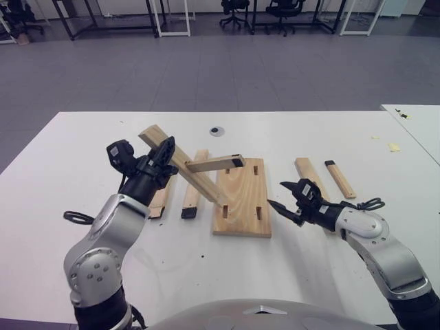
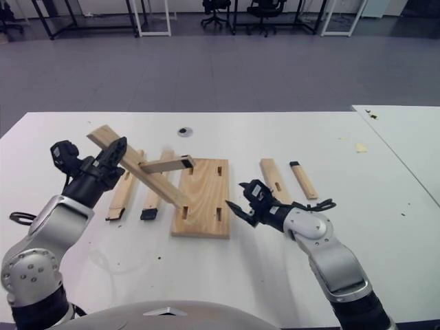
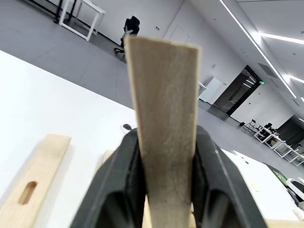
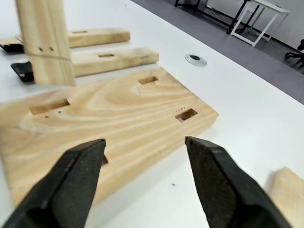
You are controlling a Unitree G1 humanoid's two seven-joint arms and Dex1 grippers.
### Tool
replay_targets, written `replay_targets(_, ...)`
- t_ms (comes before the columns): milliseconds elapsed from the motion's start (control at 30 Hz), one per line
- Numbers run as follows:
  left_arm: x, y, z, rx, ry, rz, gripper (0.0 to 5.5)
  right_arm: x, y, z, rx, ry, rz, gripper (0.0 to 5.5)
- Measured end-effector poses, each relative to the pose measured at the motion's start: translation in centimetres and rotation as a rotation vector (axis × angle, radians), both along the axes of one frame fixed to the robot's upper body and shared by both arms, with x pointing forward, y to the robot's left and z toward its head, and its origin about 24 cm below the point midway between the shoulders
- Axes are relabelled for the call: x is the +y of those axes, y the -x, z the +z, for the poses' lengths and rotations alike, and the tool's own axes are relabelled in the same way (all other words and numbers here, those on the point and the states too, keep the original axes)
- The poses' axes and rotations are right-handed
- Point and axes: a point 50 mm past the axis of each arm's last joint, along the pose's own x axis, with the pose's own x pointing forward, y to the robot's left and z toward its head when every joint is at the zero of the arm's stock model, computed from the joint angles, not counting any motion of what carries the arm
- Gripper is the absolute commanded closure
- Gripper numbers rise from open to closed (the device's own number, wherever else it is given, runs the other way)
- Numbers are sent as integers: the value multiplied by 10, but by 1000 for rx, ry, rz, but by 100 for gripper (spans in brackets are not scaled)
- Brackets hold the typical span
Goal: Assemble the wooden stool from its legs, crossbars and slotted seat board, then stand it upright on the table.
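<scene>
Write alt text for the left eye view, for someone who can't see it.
The robot's left hand grips a tilted wooden leg, crossbar attached, its lower end just above the slotted seat board lying flat on the white table. The right hand hovers open by the board's right edge; two loose pieces lie on each side.

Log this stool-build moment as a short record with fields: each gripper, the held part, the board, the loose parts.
left gripper: shut on a tilted leg
crossbar: joined to that leg, sticking out sideways
leg's lower end: at the seat board's left edge, near a slot, not in it
right gripper: open, low by the board's right edge
seat board: flat on the table, four slots facing up
loose pieces: two left of the board, two right, all lying flat
</scene>
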Motion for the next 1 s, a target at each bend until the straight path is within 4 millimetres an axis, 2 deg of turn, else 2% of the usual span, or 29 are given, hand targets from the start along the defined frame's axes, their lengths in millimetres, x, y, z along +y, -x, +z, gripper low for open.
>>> replay_targets(100,-3,8,-15,70,26,19,449,-5,-4,-13,15,27,-98,237)
replay_targets(300,-9,10,-23,80,61,101,449,-2,-4,-21,31,-9,-153,237)
replay_targets(533,-29,11,-17,69,46,201,449,12,9,-29,89,3,-111,237)
replay_targets(733,-40,16,-6,9,-44,218,449,15,8,-28,88,42,-67,237)
replay_targets(1000,-51,23,-15,-12,-125,259,449,14,5,-24,101,65,-7,237)
